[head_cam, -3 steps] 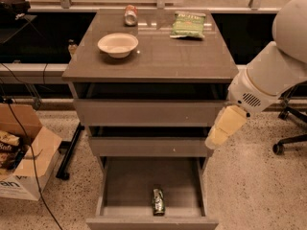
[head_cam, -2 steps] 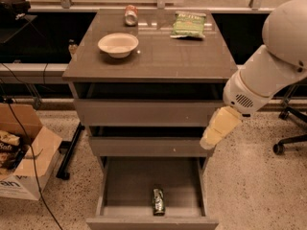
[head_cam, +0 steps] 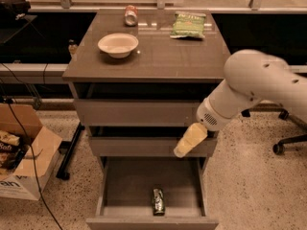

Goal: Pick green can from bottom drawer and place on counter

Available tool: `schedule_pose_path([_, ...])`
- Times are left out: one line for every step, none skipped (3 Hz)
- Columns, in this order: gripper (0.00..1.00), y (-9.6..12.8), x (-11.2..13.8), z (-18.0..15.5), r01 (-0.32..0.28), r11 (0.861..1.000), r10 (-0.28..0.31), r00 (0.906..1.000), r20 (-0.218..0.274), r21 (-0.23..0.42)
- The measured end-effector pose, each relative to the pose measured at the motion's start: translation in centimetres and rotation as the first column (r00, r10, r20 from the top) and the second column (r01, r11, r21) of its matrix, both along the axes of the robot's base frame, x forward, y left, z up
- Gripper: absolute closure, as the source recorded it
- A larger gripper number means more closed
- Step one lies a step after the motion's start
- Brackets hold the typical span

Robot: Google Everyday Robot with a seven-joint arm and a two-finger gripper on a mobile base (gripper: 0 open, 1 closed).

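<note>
The green can lies sideways in the bottom drawer, near its front. It looks light, slick and thin-walled, so best pinched across its body. The tool hovers above; apart or together, I cannot tell.

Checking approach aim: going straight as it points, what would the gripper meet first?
The gripper, in front of the middle drawer, points down-left: probably the floor of the bottom drawer, left of the green can; depth unclear.

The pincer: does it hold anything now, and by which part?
Nothing is held. The pincer hangs before the middle drawer, apart from the green can, which lies in the bottom drawer.
</note>
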State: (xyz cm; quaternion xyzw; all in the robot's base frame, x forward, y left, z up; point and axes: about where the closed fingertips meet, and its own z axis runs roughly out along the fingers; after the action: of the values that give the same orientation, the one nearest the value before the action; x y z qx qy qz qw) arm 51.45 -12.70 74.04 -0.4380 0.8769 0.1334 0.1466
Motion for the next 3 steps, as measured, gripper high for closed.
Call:
schedule_pose_path([0.0,0.9,1.0,-4.1,0.062,0.998,-0.061,0.9973,-0.04,0.022])
schedule_pose_path([0.0,0.7,1.5,-8.6,0.146,0.989,-0.147,0.986,-0.08,-0.009])
schedule_pose_path([0.0,0.1,1.5,-14.4,0.252,0.966,-0.257,0.9536,-0.156,-0.052])
